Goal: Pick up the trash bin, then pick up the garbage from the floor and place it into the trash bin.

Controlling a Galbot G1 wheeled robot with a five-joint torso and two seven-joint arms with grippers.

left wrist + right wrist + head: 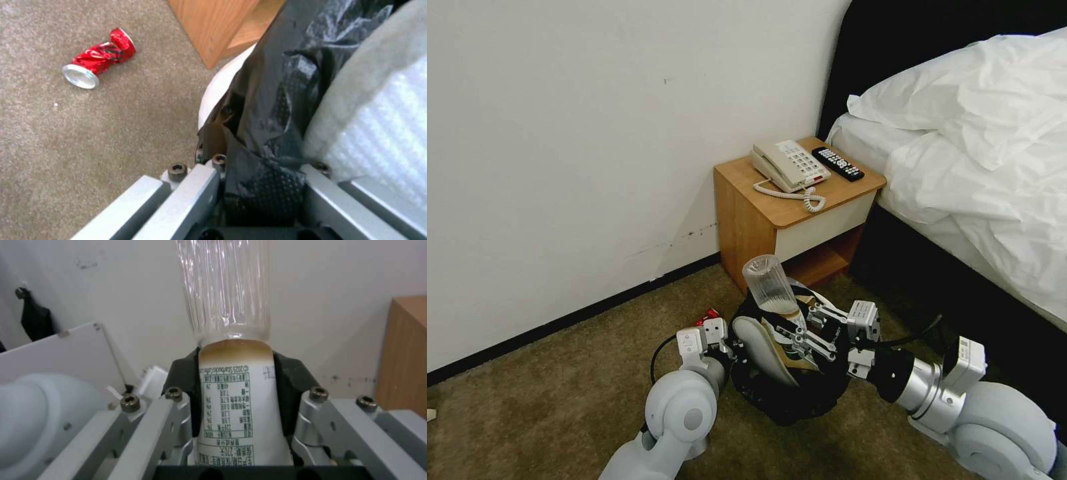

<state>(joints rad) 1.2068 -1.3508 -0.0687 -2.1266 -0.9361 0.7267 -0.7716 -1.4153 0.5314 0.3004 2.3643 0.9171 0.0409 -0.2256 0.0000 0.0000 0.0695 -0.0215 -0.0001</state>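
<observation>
Carpet: left end effector [262, 186] grips trash bin [787, 393]; right end effector [242, 400] grips bottle [770, 285]

Clear ribbed plastic bottle [225, 290], crinkly glossy bag [276, 100], crumpled metal can [98, 58]

A two-armed robot works on brown carpet beside a wooden nightstand [800, 213] that carries a beige telephone [790, 165] and a black remote control [838, 163]. Its left gripper [720, 337] sits at the rim of a black-lined trash bin [790, 393], the fingers closed there. The right gripper [800, 337] is clamped around a clear plastic bottle [772, 285], held bottom-up over the bin's mouth. A white slipper [760, 347] leans inside the bin. A scrap of red litter [710, 315] peeks from behind the left gripper. A bed with rumpled white sheets [980, 153] fills the right side.
</observation>
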